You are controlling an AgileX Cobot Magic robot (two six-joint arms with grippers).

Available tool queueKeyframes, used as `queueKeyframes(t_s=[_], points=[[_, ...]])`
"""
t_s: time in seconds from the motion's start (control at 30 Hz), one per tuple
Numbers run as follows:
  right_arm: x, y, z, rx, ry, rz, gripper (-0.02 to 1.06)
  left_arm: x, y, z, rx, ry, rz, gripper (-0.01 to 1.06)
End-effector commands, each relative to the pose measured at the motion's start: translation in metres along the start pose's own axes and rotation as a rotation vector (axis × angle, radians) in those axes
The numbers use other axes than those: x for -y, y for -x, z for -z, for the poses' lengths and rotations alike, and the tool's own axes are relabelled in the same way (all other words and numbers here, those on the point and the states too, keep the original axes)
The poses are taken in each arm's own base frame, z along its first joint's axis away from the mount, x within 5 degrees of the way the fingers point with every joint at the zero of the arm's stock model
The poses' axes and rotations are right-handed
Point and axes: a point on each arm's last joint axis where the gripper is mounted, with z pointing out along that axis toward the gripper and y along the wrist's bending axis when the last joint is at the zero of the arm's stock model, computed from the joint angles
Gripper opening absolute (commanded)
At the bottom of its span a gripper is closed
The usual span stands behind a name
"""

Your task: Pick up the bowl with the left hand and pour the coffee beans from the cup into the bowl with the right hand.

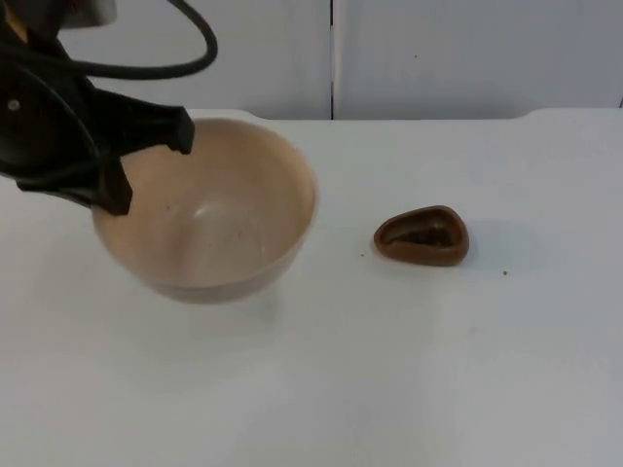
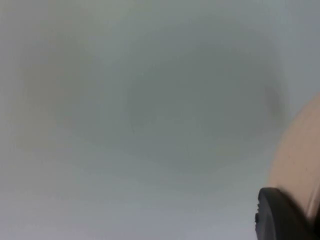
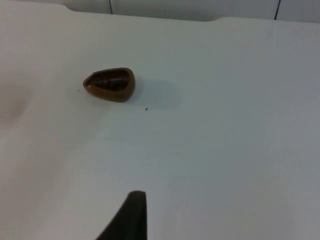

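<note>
A large beige bowl (image 1: 224,214) hangs tilted a little above the white table, its shadow beneath it. My left gripper (image 1: 148,163) is shut on the bowl's left rim. In the left wrist view the bowl's wall (image 2: 300,150) rises beside a black fingertip (image 2: 280,217). A small brown cup (image 1: 422,235) with dark coffee beans inside stands on the table to the right of the bowl. In the right wrist view the cup (image 3: 110,84) is well ahead of the right gripper, of which one black fingertip (image 3: 131,215) shows, far from the cup.
One stray coffee bean (image 1: 504,272) lies on the table right of the cup, also seen as a bean (image 3: 146,109) in the right wrist view. The grey partition wall (image 1: 438,49) closes the table's far edge.
</note>
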Motion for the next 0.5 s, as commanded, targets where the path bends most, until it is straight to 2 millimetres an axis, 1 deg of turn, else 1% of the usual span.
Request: queueKeyframes(t_s=[0.0,0.27,0.47], points=[[0.0001,-0.0006,-0.0003,0.002,-0.006,0.003,1.05,-0.0004,0.0017,0.011,0.031,-0.002,0.004,0.0],[0.0001,-0.0006,-0.0003,0.002,-0.006,0.003,1.05,-0.0018,-0.0028,0.012,-0.017,0.013,-0.002,0.0],[-0.0004,-0.0006,-0.0003,0.002,0.0,0.0,1.05,0.0008,-0.0072,0.0118,-0.062,-0.015,0.051,0.0]])
